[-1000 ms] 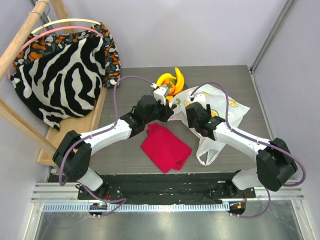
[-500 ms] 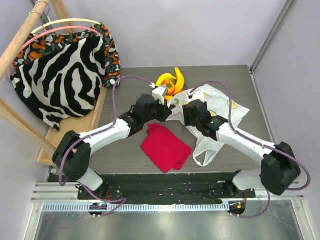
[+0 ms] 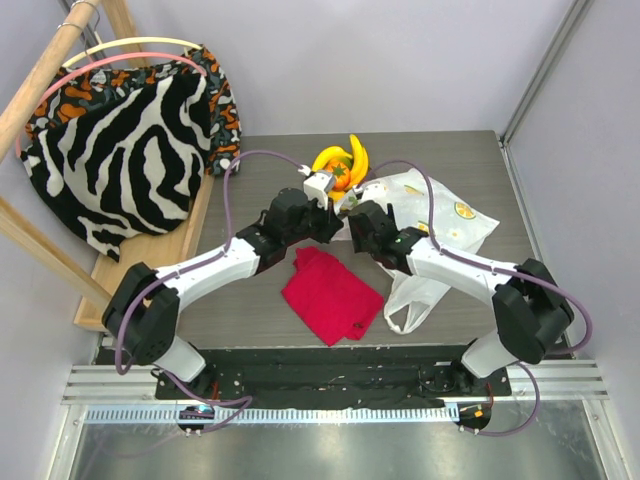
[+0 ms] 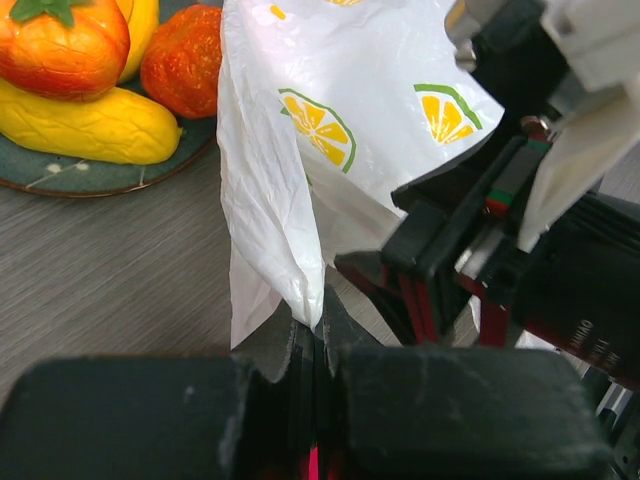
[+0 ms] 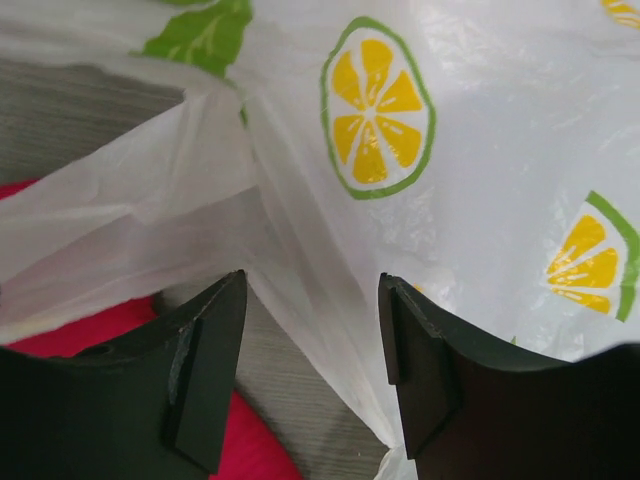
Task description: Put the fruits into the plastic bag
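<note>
left gripper [image 4: 312, 345]: jaws clamped on a pinched edge of the plastic bag [image 4: 340, 110]
right gripper [image 5: 312, 300]: jaws apart, straddling a bag fold, not pinching it
fruits [image 4: 95, 85]: piled on the plate [image 4: 60, 178], just beside the bag
red cloth [image 3: 330, 293]: flat, beside the bag's handle loop

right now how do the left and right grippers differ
The left gripper is shut, pinching an edge of the plastic bag; the right gripper is open around loose bag film. The left gripper's view shows the fruits close by; the right gripper's shows the red cloth beneath. Both are at the same bag.
</note>
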You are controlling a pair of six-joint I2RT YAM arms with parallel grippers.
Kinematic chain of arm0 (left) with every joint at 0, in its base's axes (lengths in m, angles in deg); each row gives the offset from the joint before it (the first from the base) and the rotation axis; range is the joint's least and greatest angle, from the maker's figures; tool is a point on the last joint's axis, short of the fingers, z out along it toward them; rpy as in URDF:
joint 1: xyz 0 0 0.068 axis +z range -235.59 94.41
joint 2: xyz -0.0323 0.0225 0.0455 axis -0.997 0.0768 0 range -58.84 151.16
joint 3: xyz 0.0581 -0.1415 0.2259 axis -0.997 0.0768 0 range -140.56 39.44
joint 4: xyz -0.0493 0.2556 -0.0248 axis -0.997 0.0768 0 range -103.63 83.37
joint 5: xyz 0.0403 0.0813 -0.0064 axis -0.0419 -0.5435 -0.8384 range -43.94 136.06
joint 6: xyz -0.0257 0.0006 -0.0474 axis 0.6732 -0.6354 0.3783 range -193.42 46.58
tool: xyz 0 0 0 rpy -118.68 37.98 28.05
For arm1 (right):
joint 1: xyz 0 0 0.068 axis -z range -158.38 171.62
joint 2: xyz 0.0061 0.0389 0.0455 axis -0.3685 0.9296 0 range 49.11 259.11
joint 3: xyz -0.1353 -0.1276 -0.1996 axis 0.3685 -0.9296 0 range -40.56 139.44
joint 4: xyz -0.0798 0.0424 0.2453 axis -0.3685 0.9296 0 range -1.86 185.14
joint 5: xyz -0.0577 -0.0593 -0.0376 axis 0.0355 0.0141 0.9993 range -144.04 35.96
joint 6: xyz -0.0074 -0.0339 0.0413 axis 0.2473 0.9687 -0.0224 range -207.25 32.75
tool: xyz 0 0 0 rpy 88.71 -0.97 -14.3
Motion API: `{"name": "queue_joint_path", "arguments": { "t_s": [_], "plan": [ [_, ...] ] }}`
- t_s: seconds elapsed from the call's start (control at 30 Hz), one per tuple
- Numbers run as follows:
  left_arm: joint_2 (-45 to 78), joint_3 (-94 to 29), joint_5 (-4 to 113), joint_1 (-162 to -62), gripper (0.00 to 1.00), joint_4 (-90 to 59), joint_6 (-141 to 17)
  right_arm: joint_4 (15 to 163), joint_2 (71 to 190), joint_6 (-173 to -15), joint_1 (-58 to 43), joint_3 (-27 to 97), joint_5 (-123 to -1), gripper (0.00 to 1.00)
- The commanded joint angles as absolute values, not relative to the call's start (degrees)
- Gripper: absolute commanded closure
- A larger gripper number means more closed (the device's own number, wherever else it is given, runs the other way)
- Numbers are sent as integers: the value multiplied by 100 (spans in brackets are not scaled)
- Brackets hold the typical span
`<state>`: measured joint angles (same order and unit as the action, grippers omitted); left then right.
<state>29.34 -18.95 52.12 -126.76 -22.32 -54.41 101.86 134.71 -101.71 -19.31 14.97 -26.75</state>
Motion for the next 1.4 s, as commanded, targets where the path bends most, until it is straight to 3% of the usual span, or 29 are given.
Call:
{"name": "queue_joint_path", "arguments": {
  "t_s": [0.0, 0.33, 0.43, 0.5, 0.53, 0.6, 0.7, 0.8, 0.83, 0.87, 0.9, 0.93, 1.23, 1.37],
  "plan": [
    [2563, -2024, 5116, -12655, 100, -2303, -5575, 10291, 13594, -10509, -2021, 1903, -1415, 39],
    [2404, -1963, 4888, -12638, 100, -2303, -5672, 10501, 13858, -10641, -2039, 1657, -983, 43],
    [2369, -1945, 4782, -12611, 100, -2338, -5681, 10870, 13858, -10694, -2039, 1675, -851, 50],
    [2378, -1927, 4720, -12594, 100, -2426, -5672, 11098, 13674, -10677, -2039, 1657, -833, 61],
    [2413, -1936, 4677, -12576, 100, -2461, -5672, 11169, 13604, -10659, -2039, 1657, -842, 73],
    [2483, -1971, 4641, -12567, 100, -2540, -5707, 11484, 13305, -10633, -2030, 1718, -903, 89],
    [2694, -2076, 4308, -12541, 99, -2725, -5698, 11995, 12892, -10606, -2030, 2052, -956, 99],
    [2861, -2375, 4044, -12454, 80, -2690, -5488, 12452, 12575, -10458, -2013, 2578, -965, 99],
    [2852, -2419, 4017, -12427, 52, -2690, -5426, 12592, 12557, -10439, -1943, 2945, -956, 99],
    [2748, -2428, 4026, -12357, 35, -2734, -5391, 12872, 12549, -10439, -1864, 3140, -991, 99],
    [2651, -2367, 4035, -12330, 12, -2804, -5356, 12988, 12609, -10422, -1776, 3334, -1087, 99],
    [2537, -2280, 4043, -12312, 3, -3022, -5355, 13094, 12627, -10396, -1680, 3658, -1323, 99],
    [621, -374, 4412, -11970, 0, -4753, -4768, 13244, 12882, -10386, -686, 3995, -2450, 99],
    [409, -240, 5088, -11838, 0, -4694, -4548, 13121, 12830, -10588, -554, 3969, -3021, 99]
  ]
}}
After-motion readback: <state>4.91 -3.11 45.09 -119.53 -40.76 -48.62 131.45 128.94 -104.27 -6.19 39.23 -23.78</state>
